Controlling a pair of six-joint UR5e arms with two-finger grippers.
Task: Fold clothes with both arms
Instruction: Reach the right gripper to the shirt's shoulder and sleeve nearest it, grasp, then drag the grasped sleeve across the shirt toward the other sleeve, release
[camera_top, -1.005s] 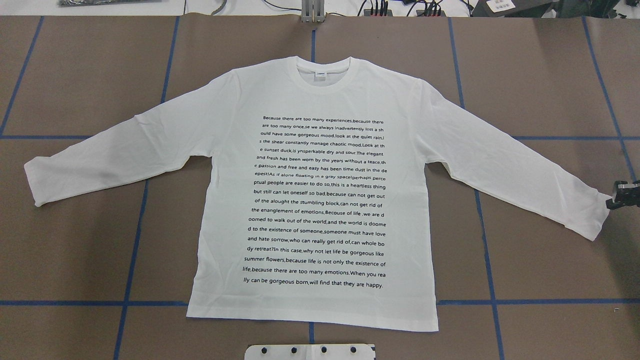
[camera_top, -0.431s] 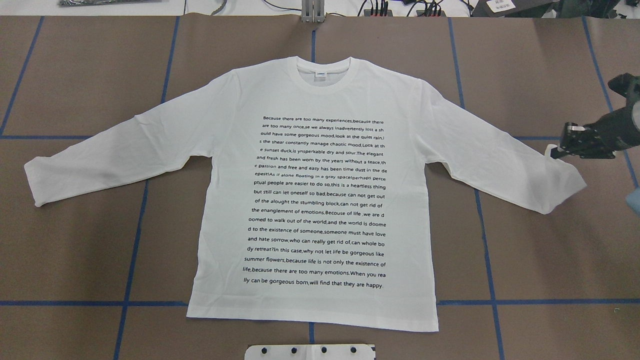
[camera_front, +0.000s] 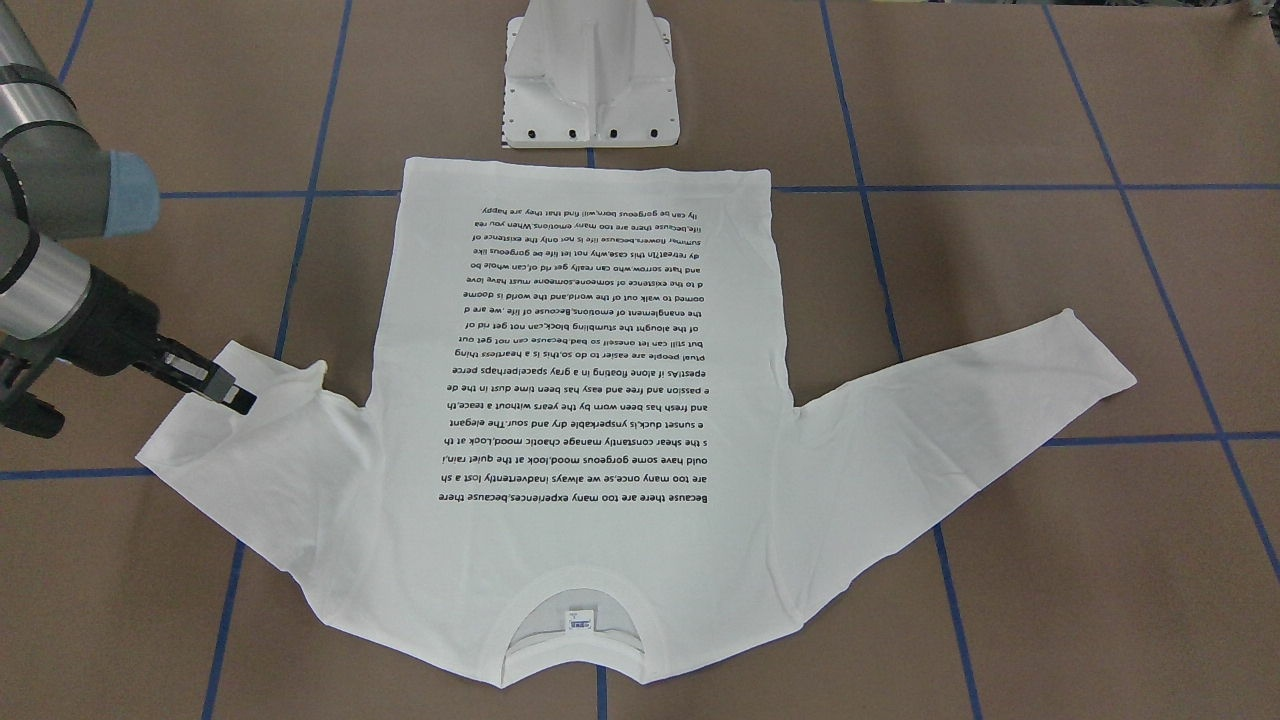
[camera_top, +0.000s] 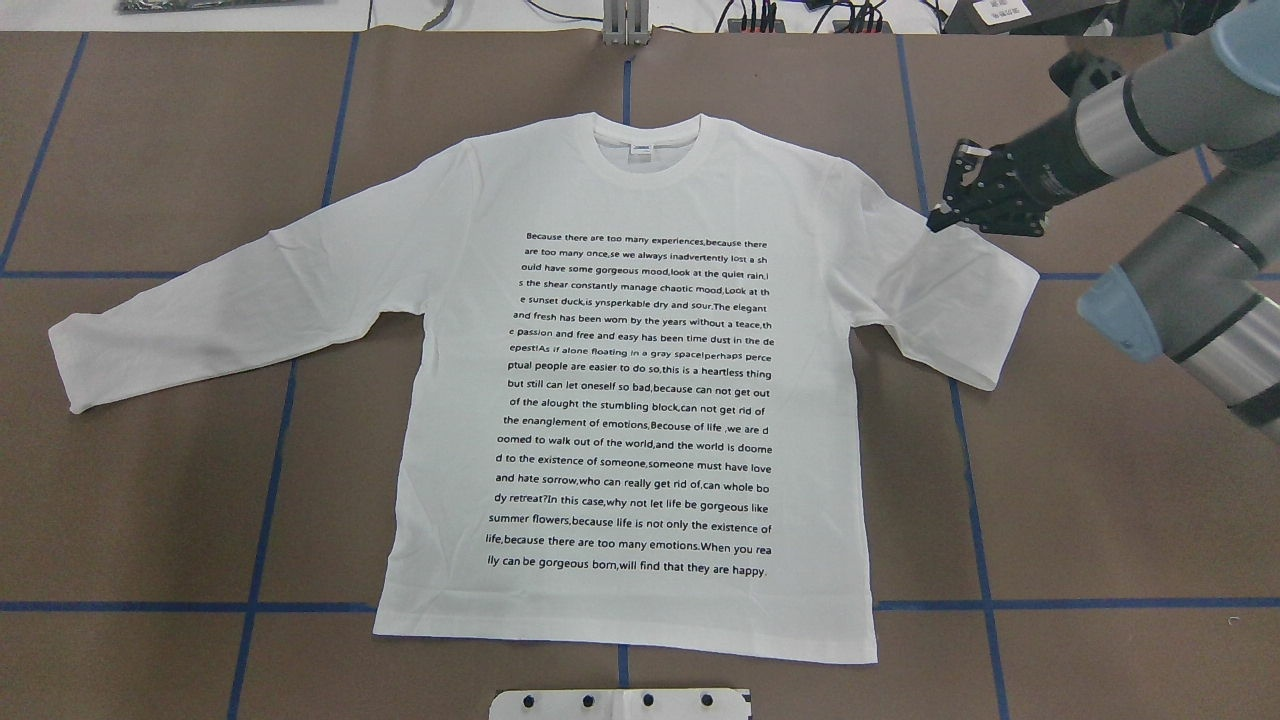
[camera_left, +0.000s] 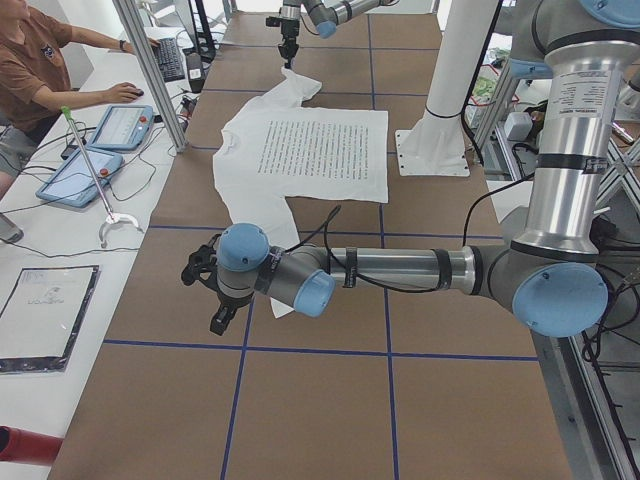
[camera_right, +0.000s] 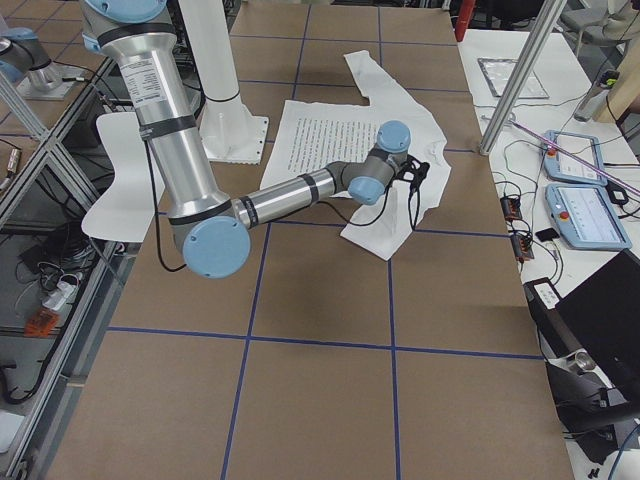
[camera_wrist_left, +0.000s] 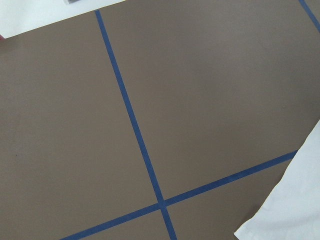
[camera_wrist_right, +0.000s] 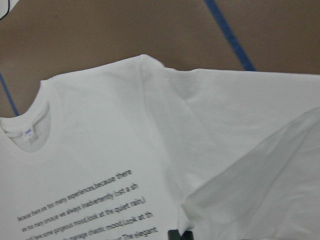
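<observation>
On the brown tabletop (camera_top: 150, 150) we find the white long-sleeved T-shirt (camera_top: 450, 420) lying flat, printed side up. Going by the overhead view, its ribbed collar (camera_top: 655, 181) sits at 12 o'clock with the small neck label (camera_top: 641, 151) inside it. The hem lies at 6 o'clock, just short of the white pedestal base (camera_top: 620, 703). The black text block (camera_top: 640, 400) runs down the chest and belly.

The outstretched sleeve (camera_top: 200, 310) lies flat toward 9 o'clock, slanting a little toward 8. The folded sleeve (camera_top: 960, 310), on the 3 o'clock side, is doubled back on itself, with its cuff end raised near the shoulder at about 2 o'clock from the text. There the right gripper (camera_top: 938, 220) has its jaws pinched narrowly on that cuff end. In the right wrist view we see the cloth draping away from a dark jaw tip at the bottom edge. The right arm (camera_top: 1130, 120) comes in from the 2 o'clock corner.

We see the left arm (camera_left: 400, 270) only in the left side view, stretched low over the tabletop beyond the outstretched sleeve. The left gripper (camera_left: 220, 318) hangs below the wrist, and its jaws stand wide open. Its wrist camera looks down on brown paper, crossing blue tape lines (camera_wrist_left: 135, 130), and a white corner of cloth at 5 o'clock.
</observation>
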